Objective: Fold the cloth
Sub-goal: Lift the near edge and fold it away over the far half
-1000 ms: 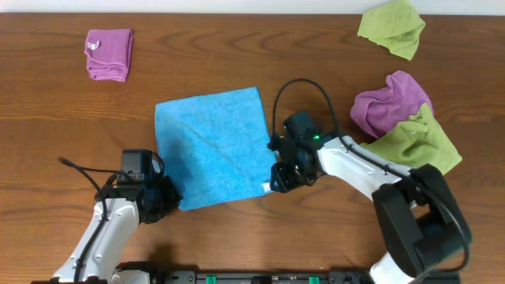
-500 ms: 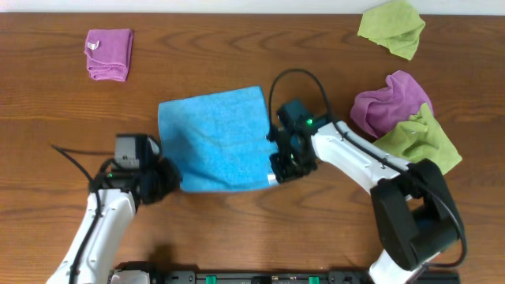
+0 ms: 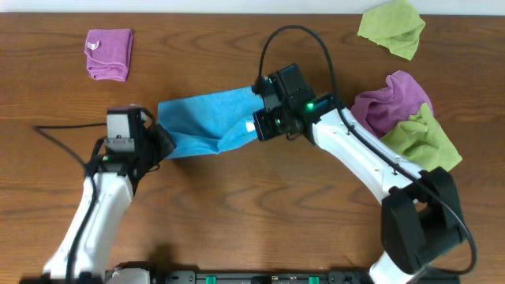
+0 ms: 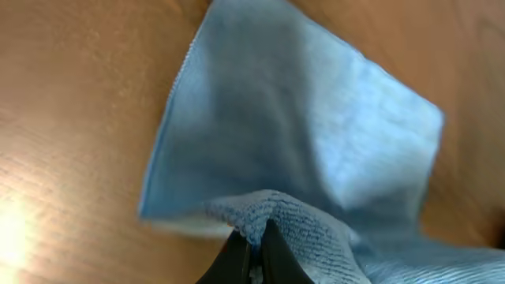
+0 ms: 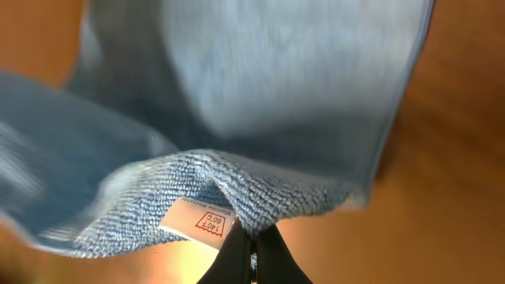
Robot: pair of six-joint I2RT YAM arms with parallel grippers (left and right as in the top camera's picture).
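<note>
the blue cloth [image 3: 207, 125] sags in a band across the middle of the table [image 3: 237, 229] — its left corner clamped tight in the left gripper [image 3: 160, 142], its right corner, by the white tag [image 5: 207, 223], clamped in the right gripper [image 3: 258, 126]. a purple cloth [image 3: 379, 106] and a green cloth [image 3: 418, 142] lie bunched at the right.

Beneath me lies a brown wooden table [image 3: 237, 237] with wavy dark grain, a thin pale strip [image 3: 158, 6] showing past its far edge, a black rail [image 3: 237, 278] along its near edge, and soft light leaving one warm glare [image 4: 9, 237] on the wood.
</note>
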